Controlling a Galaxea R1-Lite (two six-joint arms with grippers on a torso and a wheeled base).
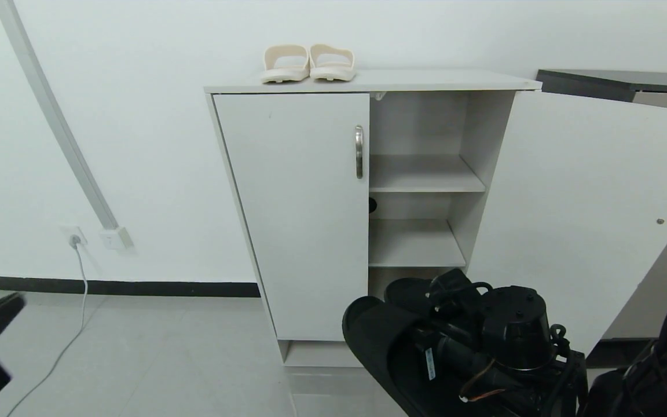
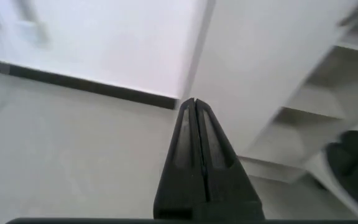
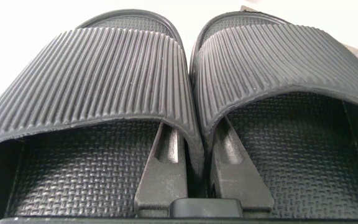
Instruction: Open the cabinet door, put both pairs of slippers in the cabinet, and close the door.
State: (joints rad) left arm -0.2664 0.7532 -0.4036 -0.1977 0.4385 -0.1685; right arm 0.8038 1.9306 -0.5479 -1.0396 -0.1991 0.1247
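Black slippers (image 1: 380, 336) pinched as a pair in the right claw (image 3: 194, 127), low before the open cabinet (image 1: 426, 81).

One finger (image 3: 163, 162) sits inside each slipper under the ribbed straps, the claw closed down tight on the two inner side walls pressed together, and the pair hangs just before the lowest opening on the cabinet's right side. Its right door (image 1: 571, 220) stands swung wide and its left door (image 1: 293, 220) is shut. Beige slippers (image 1: 308, 63) sit side by side on the cabinet top, near its back left. Well off to the left over the floor, the left claw (image 2: 195, 106) has its fingers pressed together on nothing.
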